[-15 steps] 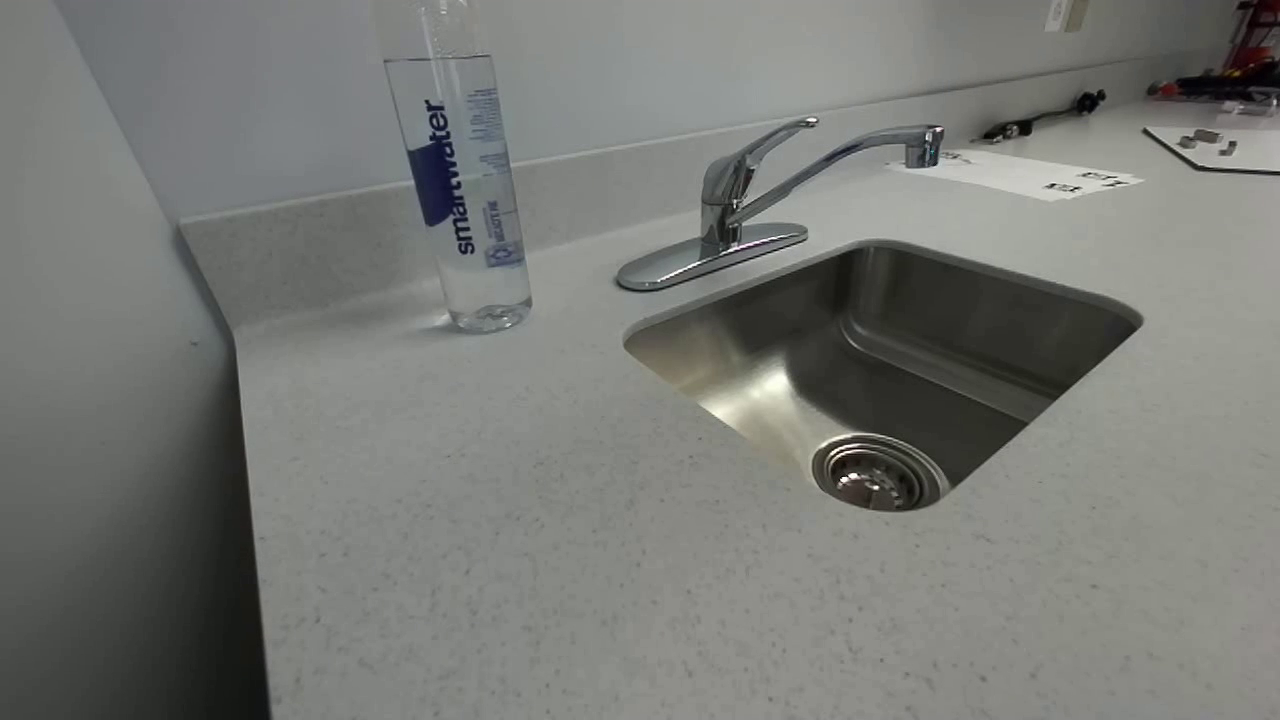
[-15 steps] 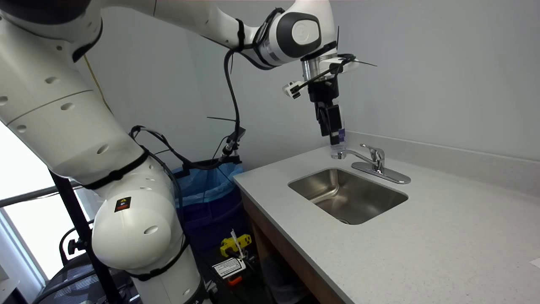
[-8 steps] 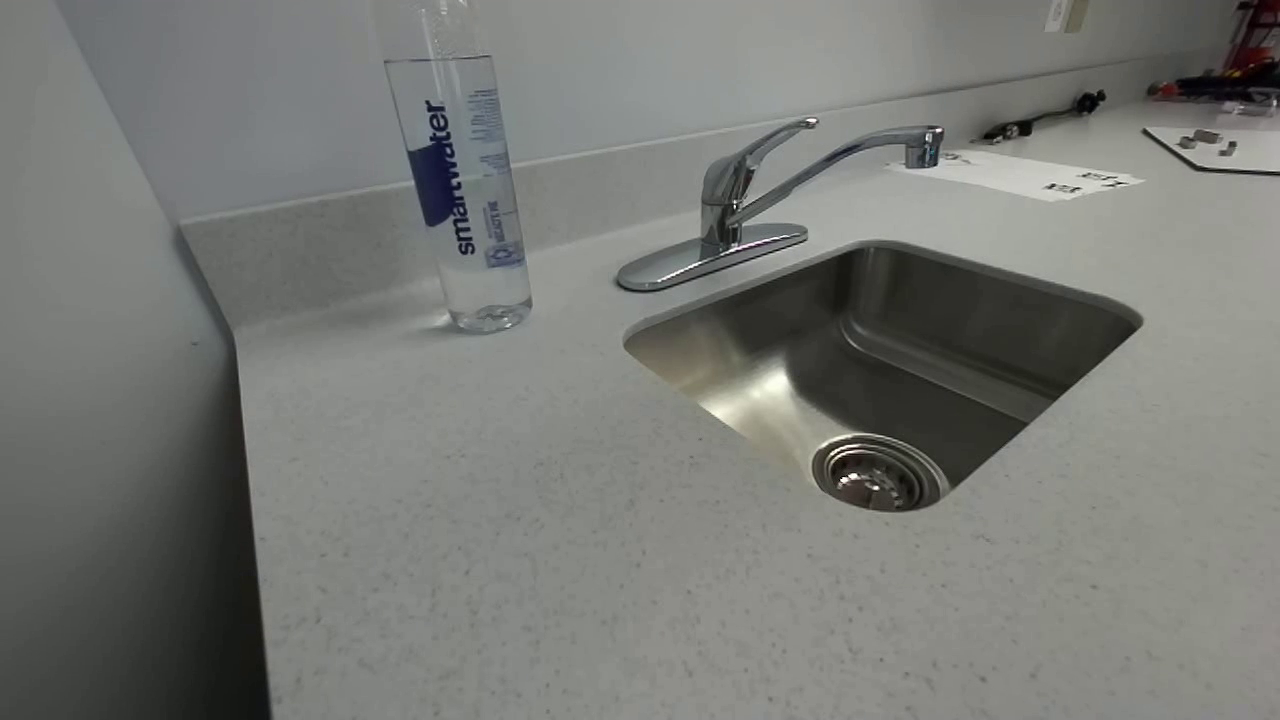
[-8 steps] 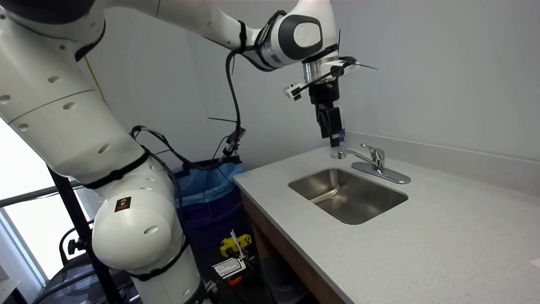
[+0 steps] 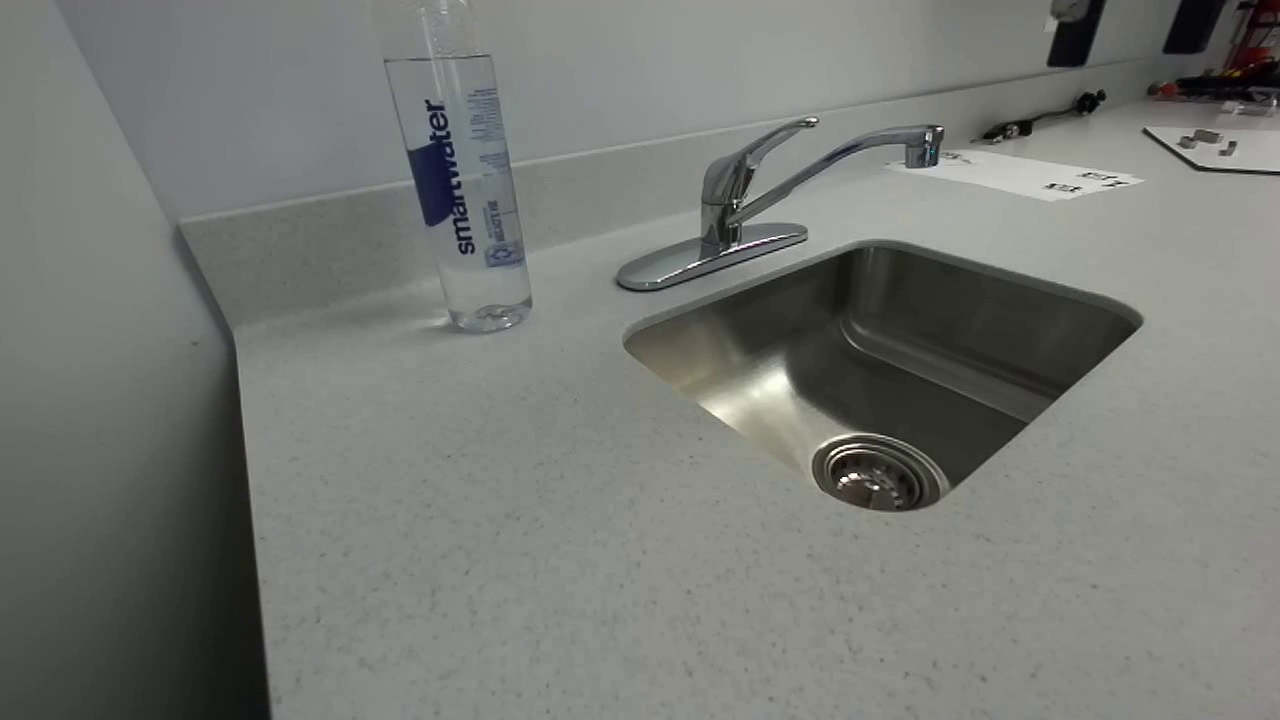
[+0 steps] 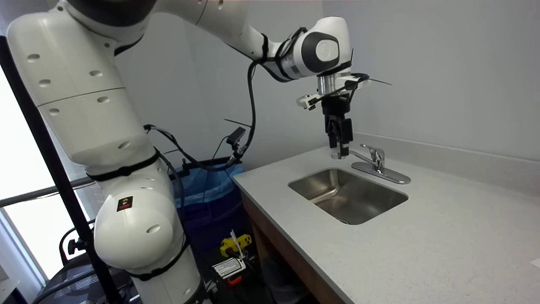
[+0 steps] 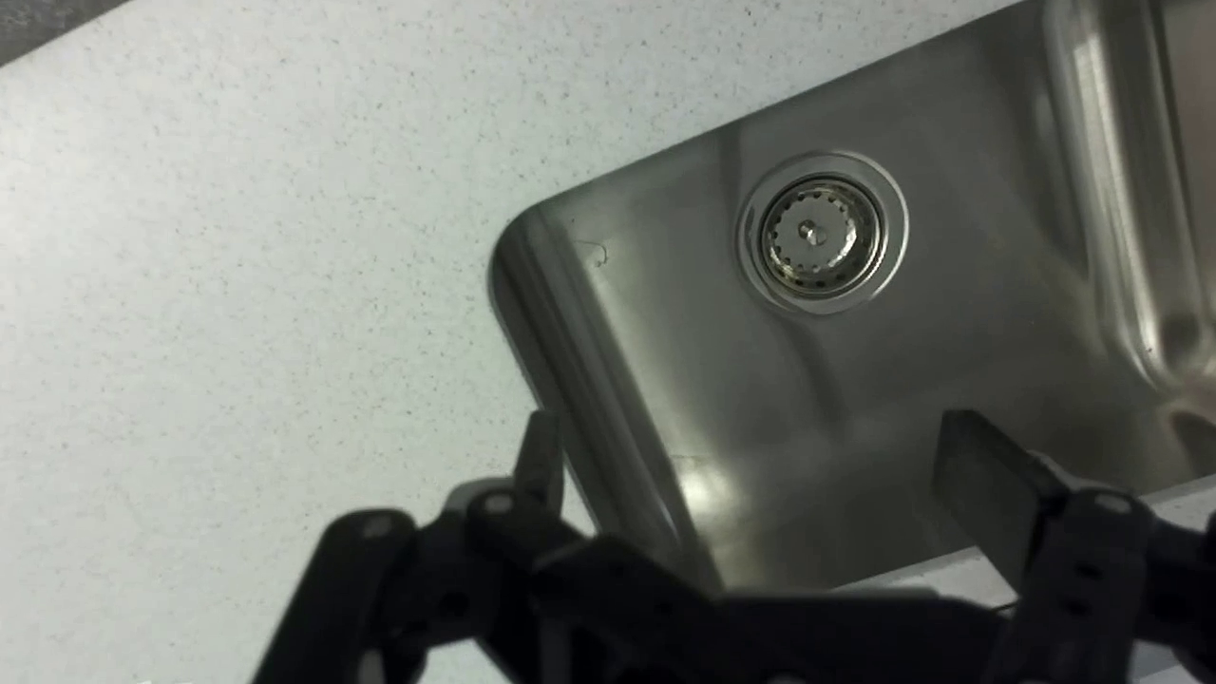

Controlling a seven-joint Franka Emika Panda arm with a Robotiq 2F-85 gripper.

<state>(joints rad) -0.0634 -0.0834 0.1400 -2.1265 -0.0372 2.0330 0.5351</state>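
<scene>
My black gripper [image 7: 750,423] is open, with its two fingers wide apart and nothing between them. It hangs pointing down above the counter and the steel sink [image 7: 684,313]. Its fingertips [image 5: 1130,55] show at the top right of an exterior view; the gripper [image 6: 338,151] also shows in an exterior view. The chrome faucet [image 5: 730,195] stands behind the sink [image 5: 900,370]; its spout end is hidden behind the gripper where the faucet [image 6: 375,158] shows again. A clear smartwater bottle [image 5: 470,190] stands upright left of the faucet. No contact with anything is visible.
The speckled counter [image 5: 450,520] surrounds the sink. White sheets [image 5: 1030,180], a black cabled item [image 5: 1040,118] and a white board [image 5: 1230,150] with small blocks lie farther along. A blue-lined bin [image 6: 211,181] and a yellow power strip [image 6: 236,244] are beside the counter.
The arm has moved down and to the right in an exterior view. The fingertips have come into an exterior view at the top right. The bottle, faucet and sink have not moved.
</scene>
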